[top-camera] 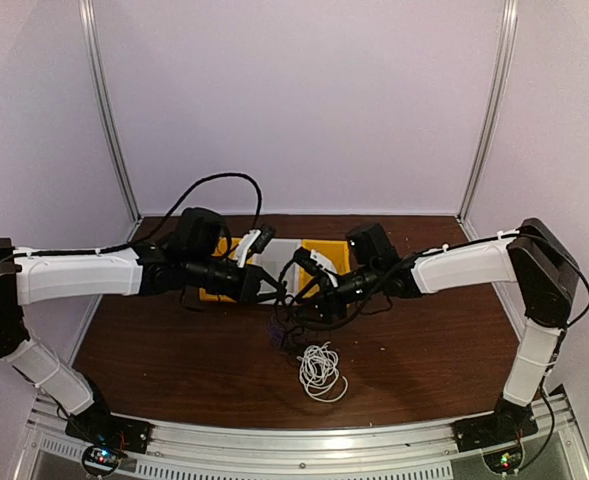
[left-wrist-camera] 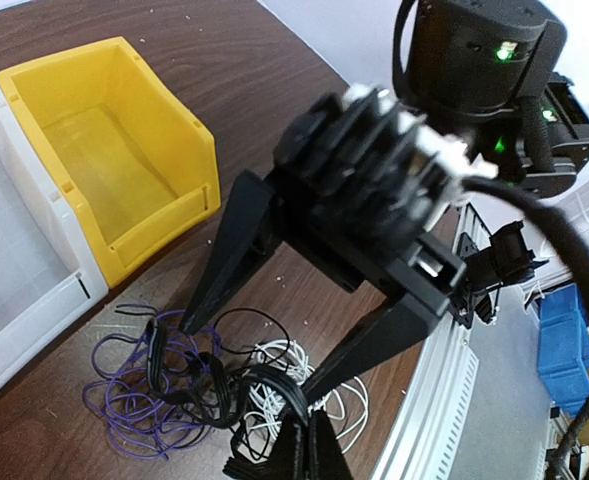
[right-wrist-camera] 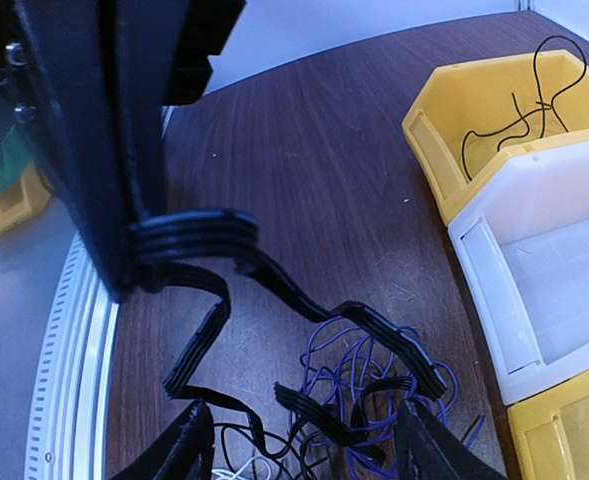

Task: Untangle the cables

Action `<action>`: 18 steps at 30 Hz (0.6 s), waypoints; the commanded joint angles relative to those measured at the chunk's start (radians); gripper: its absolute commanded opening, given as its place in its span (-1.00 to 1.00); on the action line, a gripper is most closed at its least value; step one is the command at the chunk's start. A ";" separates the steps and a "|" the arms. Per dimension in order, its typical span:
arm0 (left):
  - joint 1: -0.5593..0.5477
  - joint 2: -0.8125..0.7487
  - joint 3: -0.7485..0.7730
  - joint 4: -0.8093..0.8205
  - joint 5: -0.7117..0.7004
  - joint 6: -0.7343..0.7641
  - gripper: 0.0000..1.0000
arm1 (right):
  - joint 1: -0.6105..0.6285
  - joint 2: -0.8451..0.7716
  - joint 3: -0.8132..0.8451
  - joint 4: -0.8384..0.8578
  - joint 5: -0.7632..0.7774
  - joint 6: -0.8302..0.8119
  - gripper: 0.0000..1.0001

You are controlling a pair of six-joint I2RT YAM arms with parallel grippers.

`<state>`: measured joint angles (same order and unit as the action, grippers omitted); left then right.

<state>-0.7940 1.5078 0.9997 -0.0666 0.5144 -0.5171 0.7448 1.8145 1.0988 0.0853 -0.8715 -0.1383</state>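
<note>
**Left arm grips the ribbon, right arm poised over the knot**

The left pincer [right-wrist-camera: 124,268] is clamped on the black ribbon cable [right-wrist-camera: 319,300], which leaves it in kinked loops and drops into the heap. The right pincer [right-wrist-camera: 309,450] stands wide apart and holds nothing, one finger on each side of the heap.

In the top view the cables lie mid-desk between the two arms. The purple cable [left-wrist-camera: 124,410] crosses the ribbon's loops in several places. The white cable [top-camera: 321,370] is coiled at 6 o'clock of the knot, mostly clear of it. A white bin [right-wrist-camera: 494,330] and two yellow bins [right-wrist-camera: 444,150] sit at 12 o'clock on the desk [right-wrist-camera: 304,150], and a thin black cord [right-wrist-camera: 519,120] lies in the left yellow one.

The step in hand looks like parting the ribbon from the purple strands. To do it well, the right pincer should close on purple alone, low and close to a crossing, never on both cables. The arms should then draw apart slowly, left toward 9 o'clock and right toward 3. If a loop cinches, give slack rather than pull harder. The white coil should not be dragged along.
</note>
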 commanded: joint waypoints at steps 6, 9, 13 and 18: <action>-0.002 -0.093 0.087 -0.032 -0.031 -0.008 -1.00 | 0.011 0.089 0.010 0.154 -0.005 0.119 -0.09; -0.002 -0.125 0.093 -0.048 -0.050 -0.008 -1.00 | 0.013 0.098 0.007 0.162 -0.018 0.127 -0.76; -0.002 -0.179 0.125 -0.104 -0.118 0.011 -1.00 | 0.013 0.094 -0.004 0.140 -0.028 0.120 -1.00; -0.001 -0.243 0.243 -0.213 -0.237 0.066 -1.00 | 0.013 0.070 -0.038 0.065 -0.030 0.062 -1.00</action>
<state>-0.7940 1.3312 1.1278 -0.2283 0.3908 -0.5049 0.7532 1.9091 1.0912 0.2081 -0.8898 -0.0307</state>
